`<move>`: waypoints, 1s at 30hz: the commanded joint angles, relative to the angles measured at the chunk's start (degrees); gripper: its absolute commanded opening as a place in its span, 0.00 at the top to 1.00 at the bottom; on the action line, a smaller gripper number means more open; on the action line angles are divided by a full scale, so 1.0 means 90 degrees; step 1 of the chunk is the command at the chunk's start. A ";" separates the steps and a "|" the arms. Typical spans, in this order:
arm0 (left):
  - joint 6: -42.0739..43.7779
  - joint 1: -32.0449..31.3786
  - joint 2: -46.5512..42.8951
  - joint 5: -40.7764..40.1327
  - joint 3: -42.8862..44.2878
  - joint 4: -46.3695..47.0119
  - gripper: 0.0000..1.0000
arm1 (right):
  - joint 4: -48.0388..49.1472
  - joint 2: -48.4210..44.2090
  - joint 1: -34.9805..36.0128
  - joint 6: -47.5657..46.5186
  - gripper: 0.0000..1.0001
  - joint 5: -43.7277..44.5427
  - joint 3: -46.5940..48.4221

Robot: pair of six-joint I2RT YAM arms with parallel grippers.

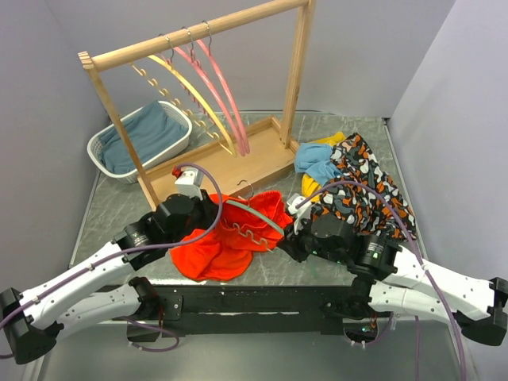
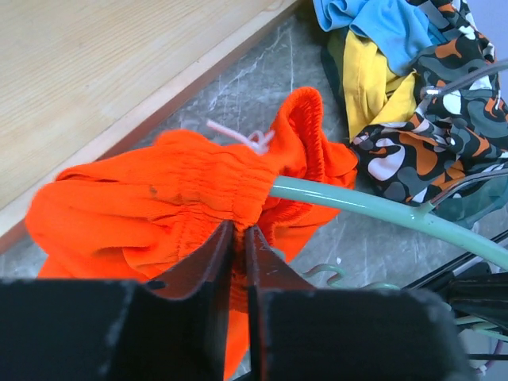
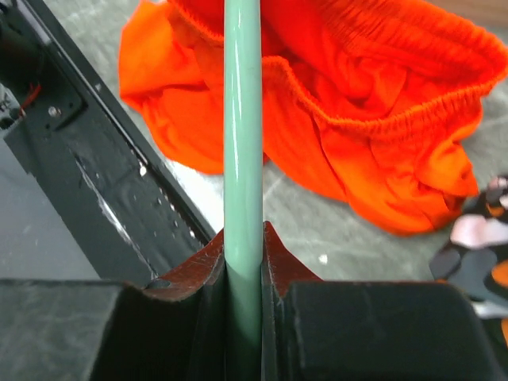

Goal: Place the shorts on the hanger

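Note:
The orange-red shorts point(image 1: 230, 238) hang bunched from my left gripper between the two arms. The mint-green hanger point(image 1: 255, 216) runs into their waistband. My left gripper point(image 1: 213, 213) is shut on the elastic waistband of the shorts point(image 2: 159, 206), with the white drawstring point(image 2: 248, 136) just beyond its tips point(image 2: 240, 230). My right gripper point(image 1: 287, 232) is shut on the hanger's upper bar point(image 3: 243, 143), which runs straight away from its tips point(image 3: 243, 242) into the shorts point(image 3: 365, 103). The hanger's bar point(image 2: 381, 210) also shows in the left wrist view, with its notched lower bar point(image 2: 333, 274) below.
A wooden rack point(image 1: 198, 36) with pink hangers point(image 1: 226, 87) and a yellow hanger point(image 1: 194, 91) stands behind. A white basket point(image 1: 99, 155) holds a blue cloth. A patterned garment point(image 1: 365, 186) with blue and yellow cloths point(image 1: 317, 163) lies at the right.

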 commanded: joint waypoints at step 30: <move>0.0248 -0.1549 0.0177 -0.1463 0.0764 0.0392 0.43 | 0.2269 0.0253 0.0231 -0.0108 1.00 0.0290 -0.0786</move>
